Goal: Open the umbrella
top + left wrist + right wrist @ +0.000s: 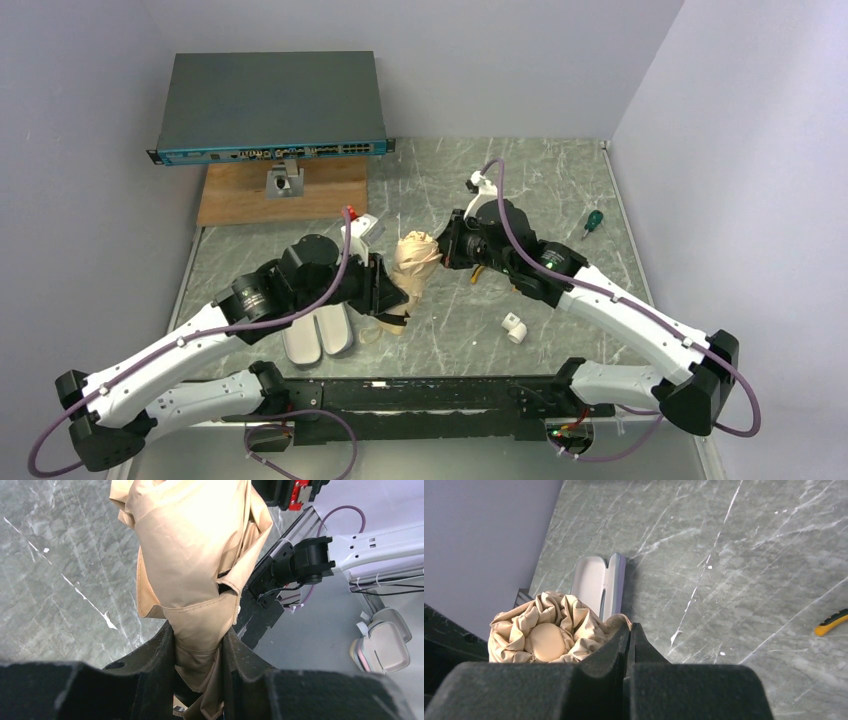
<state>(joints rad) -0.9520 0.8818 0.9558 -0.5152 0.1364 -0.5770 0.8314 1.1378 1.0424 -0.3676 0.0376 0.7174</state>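
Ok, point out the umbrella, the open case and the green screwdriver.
umbrella point(412, 262): top external view, on the bunched cream fabric.
open case point(302, 342): top external view, on the left shell.
green screwdriver point(594, 219): top external view, on its handle.

There is one umbrella point(412, 268). Two grippers meet it: the left gripper point(397, 294) at its near end and the right gripper point(443, 252) at its far end. Two case shells point(318, 335) lie side by side, near-left of the umbrella. One green screwdriver point(593, 220) lies well to its right and one small white fitting point(515, 328) to its near right. Behind the umbrella, to the left, are one network switch point(270, 105), one wooden board point(240, 195) and one small metal block point(285, 181). One yellow-and-black tool handle point(831, 622) lies well apart from it.
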